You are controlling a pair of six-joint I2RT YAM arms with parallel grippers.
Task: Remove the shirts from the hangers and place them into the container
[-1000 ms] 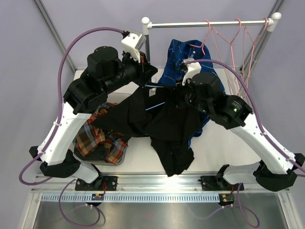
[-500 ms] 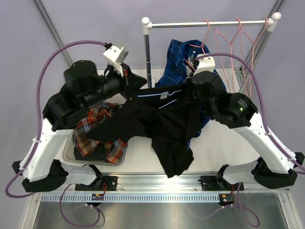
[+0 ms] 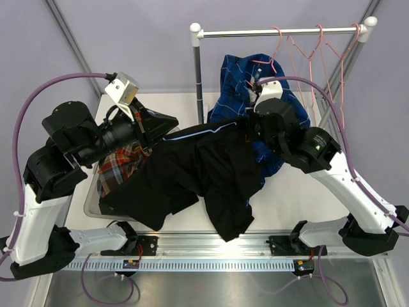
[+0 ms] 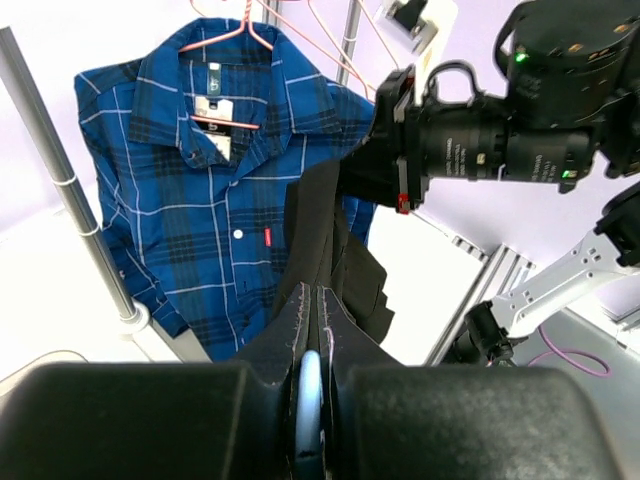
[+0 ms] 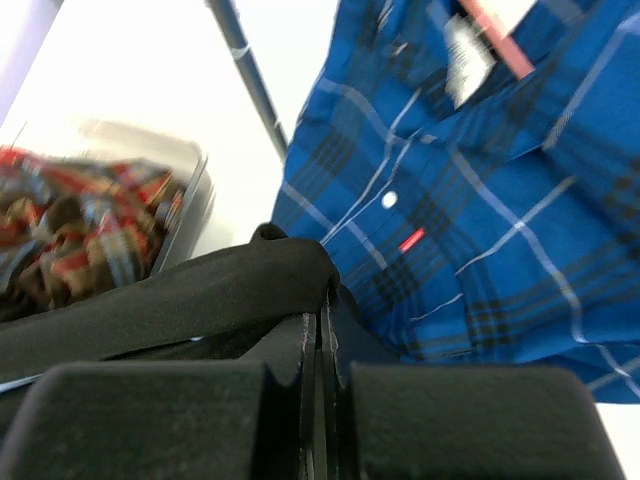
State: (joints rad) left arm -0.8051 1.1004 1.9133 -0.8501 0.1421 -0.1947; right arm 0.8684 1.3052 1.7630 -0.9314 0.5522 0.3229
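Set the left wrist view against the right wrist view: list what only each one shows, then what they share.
Left wrist only: the right arm, reaching in from the right side of the picture. Right wrist only: the plaid shirt lying in the container. Both: the blue shirt on its hanger, and the black shirt, its blue hanger pinched in the left pincer in one view and its cloth in the right pincer in the other, both shut.

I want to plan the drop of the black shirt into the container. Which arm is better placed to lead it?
Left. The right gripper is shut on the black shirt and the left on its blue hanger, but the left gripper hangs beside the container, while the right gripper is over by the blue shirt.
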